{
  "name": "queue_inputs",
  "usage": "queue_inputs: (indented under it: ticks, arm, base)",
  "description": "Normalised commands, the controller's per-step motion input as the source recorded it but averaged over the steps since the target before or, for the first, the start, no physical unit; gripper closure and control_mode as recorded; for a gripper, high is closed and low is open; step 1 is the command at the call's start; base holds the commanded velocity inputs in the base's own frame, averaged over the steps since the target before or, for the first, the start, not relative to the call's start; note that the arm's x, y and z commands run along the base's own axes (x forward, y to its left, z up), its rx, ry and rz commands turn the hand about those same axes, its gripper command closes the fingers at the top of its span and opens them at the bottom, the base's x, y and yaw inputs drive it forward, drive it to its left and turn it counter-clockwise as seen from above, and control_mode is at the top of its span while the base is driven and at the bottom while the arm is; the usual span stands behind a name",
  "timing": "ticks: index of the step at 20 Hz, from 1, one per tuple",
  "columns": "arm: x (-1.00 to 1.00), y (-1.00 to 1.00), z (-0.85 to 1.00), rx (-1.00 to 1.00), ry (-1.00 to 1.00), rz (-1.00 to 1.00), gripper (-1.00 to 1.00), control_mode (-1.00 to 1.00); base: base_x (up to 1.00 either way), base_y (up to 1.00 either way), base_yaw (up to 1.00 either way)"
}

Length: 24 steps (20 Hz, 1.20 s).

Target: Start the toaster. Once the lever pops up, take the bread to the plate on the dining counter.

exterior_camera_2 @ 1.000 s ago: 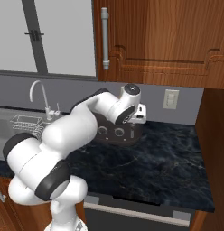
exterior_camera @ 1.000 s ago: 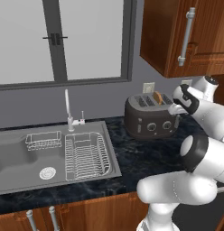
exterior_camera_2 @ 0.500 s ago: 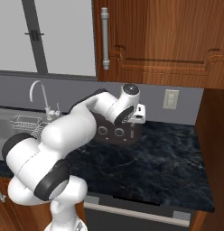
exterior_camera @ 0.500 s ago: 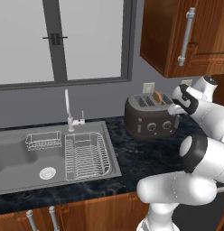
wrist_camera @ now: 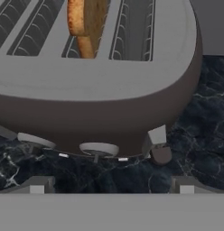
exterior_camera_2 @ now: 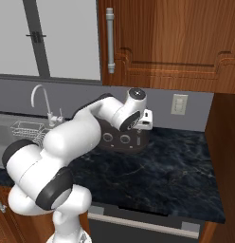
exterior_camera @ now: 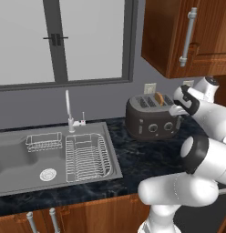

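Wide open, tool [wrist_camera: 111, 187] hovers above toaster [wrist_camera: 95, 85], empty.

The 2 base views look down from behind the arm, left and right, both catching the toaster [exterior_camera: 152, 119] [exterior_camera_2: 120, 138]; hand view hovers right above it [wrist_camera: 100, 90].

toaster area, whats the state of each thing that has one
toaster: upright on the dark counter, one slot loaded, the others empty
bread: standing in a slot, top sticking out above the toaster
end effector: open, holding nothing, close to the toaster's front and looking down over its top
upper cabinet door: closed
faucet: no water running
dish rack: sitting in the sink basin
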Motion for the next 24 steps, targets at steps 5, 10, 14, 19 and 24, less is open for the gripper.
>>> queue_inputs:
  ticks: [5, 10, 14, 19, 24]
  arm:
    - [0.1, 0.0, -0.1, 0.0, 0.0, 0.0, -1.0, -1.0]
    - [0.09, 0.0, -0.16, 0.0, 0.0, 0.0, -1.0, -1.0]
    - [0.08, 0.0, -0.14, 0.0, 0.0, 0.0, -1.0, -1.0]
    - [0.0, 0.0, -0.11, 0.0, 0.0, 0.0, -1.0, -1.0]
    - [0.0, 0.0, -0.13, 0.0, 0.0, 0.0, -1.0, -1.0]
  base:
    - [0.0, 0.0, 0.0]
    - [0.0, 0.0, 0.0]
    - [0.0, 0.0, 0.0]
    - [0.0, 0.0, 0.0]
    - [0.0, 0.0, 0.0]
